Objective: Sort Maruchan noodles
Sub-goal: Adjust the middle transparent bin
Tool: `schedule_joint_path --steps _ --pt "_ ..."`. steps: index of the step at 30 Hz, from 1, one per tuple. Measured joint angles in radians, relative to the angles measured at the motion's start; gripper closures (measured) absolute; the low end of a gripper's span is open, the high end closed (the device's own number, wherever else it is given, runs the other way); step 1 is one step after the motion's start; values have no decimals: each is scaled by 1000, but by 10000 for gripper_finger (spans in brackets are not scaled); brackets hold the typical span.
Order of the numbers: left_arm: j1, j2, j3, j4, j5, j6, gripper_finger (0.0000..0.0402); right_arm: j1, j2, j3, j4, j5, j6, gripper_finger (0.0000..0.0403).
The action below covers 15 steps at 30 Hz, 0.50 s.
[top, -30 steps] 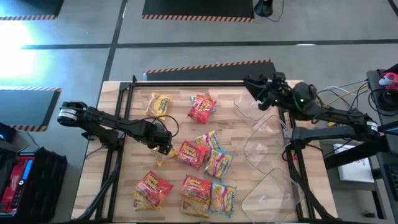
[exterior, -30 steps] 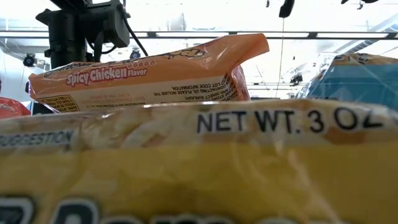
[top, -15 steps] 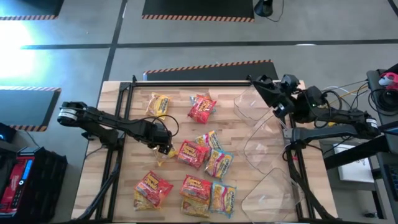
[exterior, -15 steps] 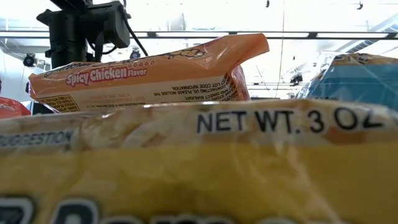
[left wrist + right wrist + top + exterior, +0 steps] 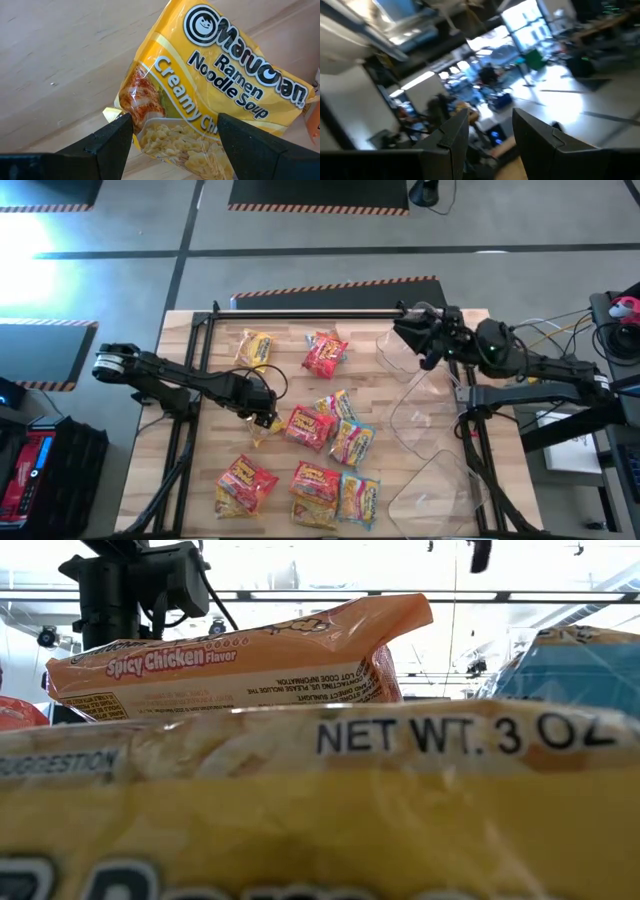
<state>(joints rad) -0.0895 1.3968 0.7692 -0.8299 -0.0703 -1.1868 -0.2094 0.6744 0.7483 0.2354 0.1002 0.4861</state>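
Note:
Several Maruchan noodles packets, red, yellow and light blue, lie flat on the wooden table point(image 5: 200, 480). My left gripper point(image 5: 262, 412) points down, open, over one end of a yellow Creamy Chicken packet point(image 5: 210, 95) that lies on the wood. One finger stands at each side of that end. My right gripper point(image 5: 404, 330) is raised above the far right of the table, open, with nothing between its fingers point(image 5: 445, 145). In the low view a yellow packet point(image 5: 320, 810) fills the foreground, with an orange Spicy Chicken packet point(image 5: 240, 660) behind it. My left gripper comes from above, its fingers point(image 5: 112, 137) lying across the yellow packet's end point(image 5: 150, 125), one at each long edge. The packet lies flat on the table. Whether the fingertips touch the wrapper I cannot tell.
Three clear plastic tubs stand along the table's right side: far point(image 5: 400, 352), middle point(image 5: 428, 410) and near point(image 5: 438, 492). A yellow packet point(image 5: 253, 348) and a red one point(image 5: 324, 355) lie at the far side. A cluster of red and blue packets point(image 5: 330, 460) covers the middle and near part.
My right gripper, held high over the far tub, has drawn back a little toward the table's right edge, then swung out again and toward the near edge, tipping as it went. The gap between its fingers is unchanged. No packet has shifted.

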Motion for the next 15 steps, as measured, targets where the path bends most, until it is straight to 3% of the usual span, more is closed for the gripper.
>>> schedule_joint_path --steps 6,15 --pt "0 0 0 0 0 11 132 0 -93 0 -238 101 12 264" --pt "0 0 0 0 1 1 132 0 -118 0 -573 211 116 264"
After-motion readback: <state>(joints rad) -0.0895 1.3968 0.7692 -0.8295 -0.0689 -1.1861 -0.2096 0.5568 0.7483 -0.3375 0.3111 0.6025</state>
